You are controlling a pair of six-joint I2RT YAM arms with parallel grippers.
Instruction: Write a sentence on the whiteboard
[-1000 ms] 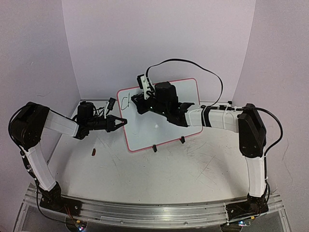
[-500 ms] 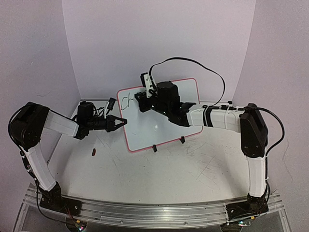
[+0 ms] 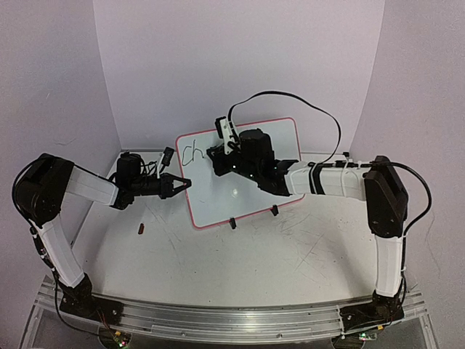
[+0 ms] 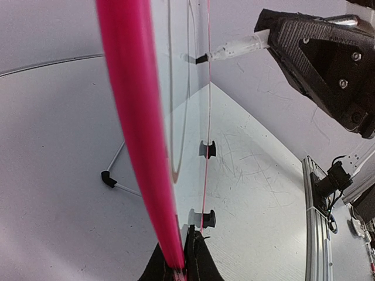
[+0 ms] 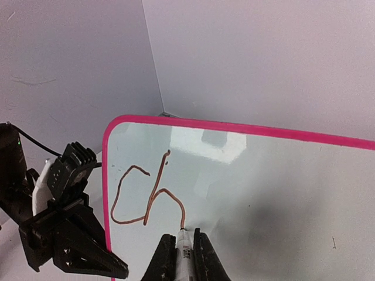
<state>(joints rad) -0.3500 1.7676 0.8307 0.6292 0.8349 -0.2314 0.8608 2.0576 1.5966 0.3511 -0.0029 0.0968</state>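
Observation:
The whiteboard [image 3: 243, 200] with its red-pink rim stands tilted at the back of the table on two black clip feet [image 3: 232, 222]. Only the dark letters "ch" [image 3: 192, 153] of the sentence are on it, at its top left; they also show in the right wrist view [image 5: 146, 196]. My left gripper [image 3: 185, 184] is shut on the board's left edge, with the rim [image 4: 140, 146] between its jaws [image 4: 179, 263]. My right gripper [image 3: 218, 156] is shut on a marker [image 5: 183, 252]. The marker's tip touches the board at the end of the "h".
A small dark red cap-like piece [image 3: 141, 230] lies on the table left of the board. The back and side walls stand close behind the board. A metal rail [image 3: 218, 320] runs along the near edge. The right arm's cable [image 3: 290, 98] loops above the board.
My right gripper has moved to the right along the board with the marker, and the "h" after the "c" has been drawn. The left gripper has held still.

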